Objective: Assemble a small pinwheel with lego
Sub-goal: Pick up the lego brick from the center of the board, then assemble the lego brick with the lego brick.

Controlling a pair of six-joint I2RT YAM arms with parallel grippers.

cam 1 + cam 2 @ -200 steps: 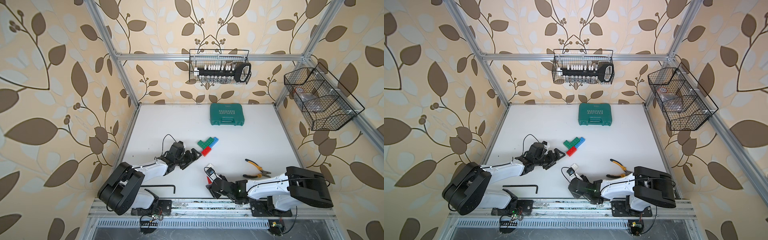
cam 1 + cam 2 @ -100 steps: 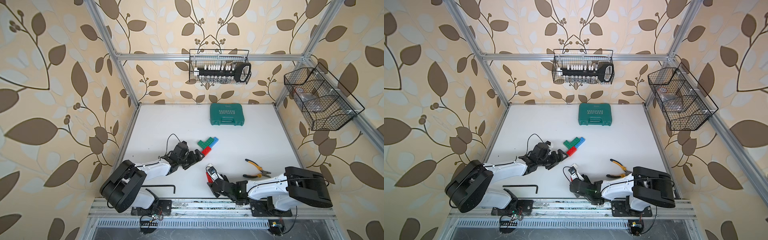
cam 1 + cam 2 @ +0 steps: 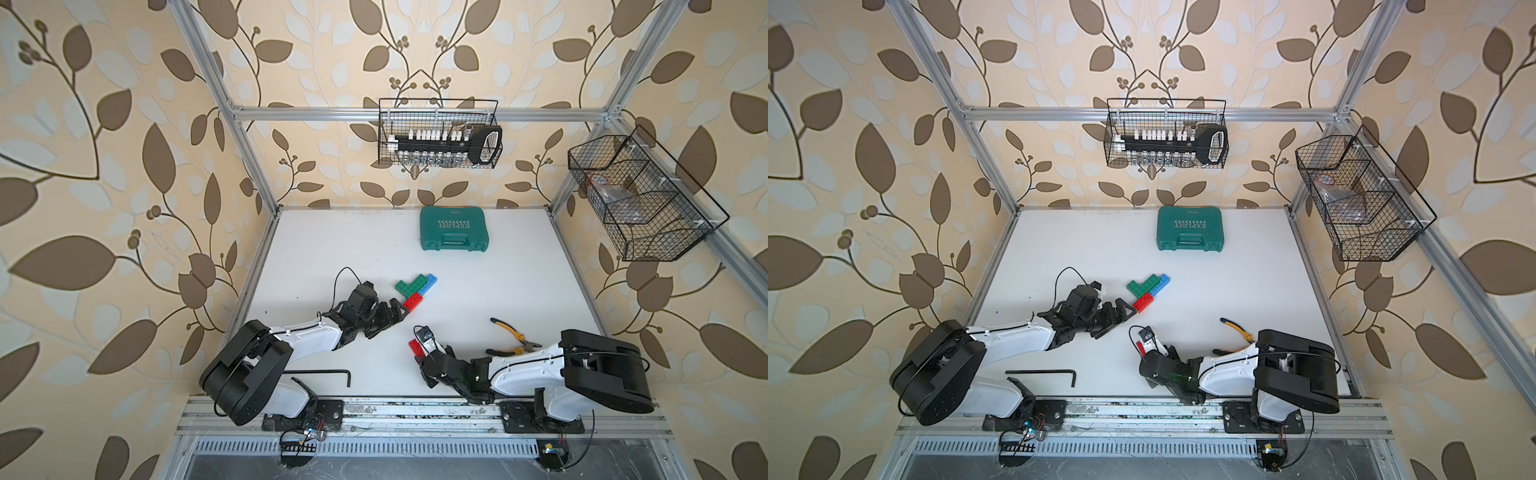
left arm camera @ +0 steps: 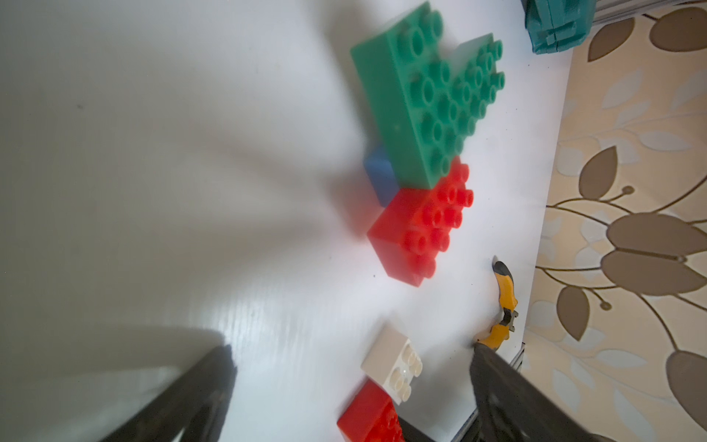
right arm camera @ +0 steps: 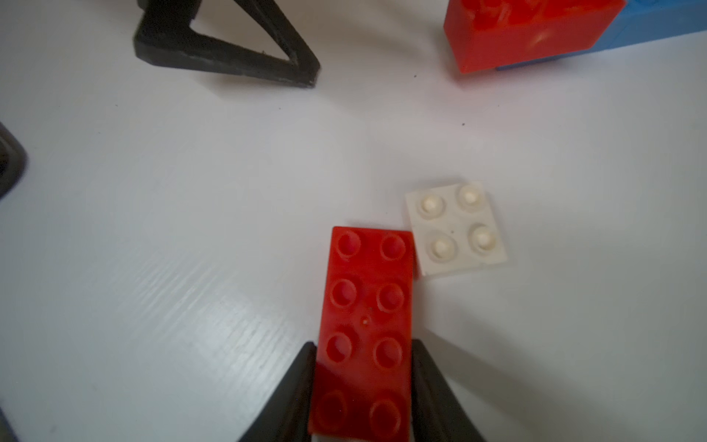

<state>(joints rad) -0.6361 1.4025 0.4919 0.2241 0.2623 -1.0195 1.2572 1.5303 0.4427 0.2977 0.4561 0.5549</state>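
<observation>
Nearest, on the desk (image 3: 332, 249) well short of the half-built pinwheel (image 3: 415, 289), the right pincer (image 5: 363, 352) is pinching a loose red brick (image 5: 367, 306) by its long sides. The white square brick (image 5: 455, 227) is lying slightly nearer the pinwheel. The left pincer (image 4: 352, 348) is standing spread wide just beside the pinwheel's red end, and the teal case (image 3: 453, 235) is sitting beyond the pinwheel.

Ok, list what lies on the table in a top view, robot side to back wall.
In order: hex key → pliers → stacked brick cluster → teal case. Skipped: loose red brick, level with the pliers.
</observation>
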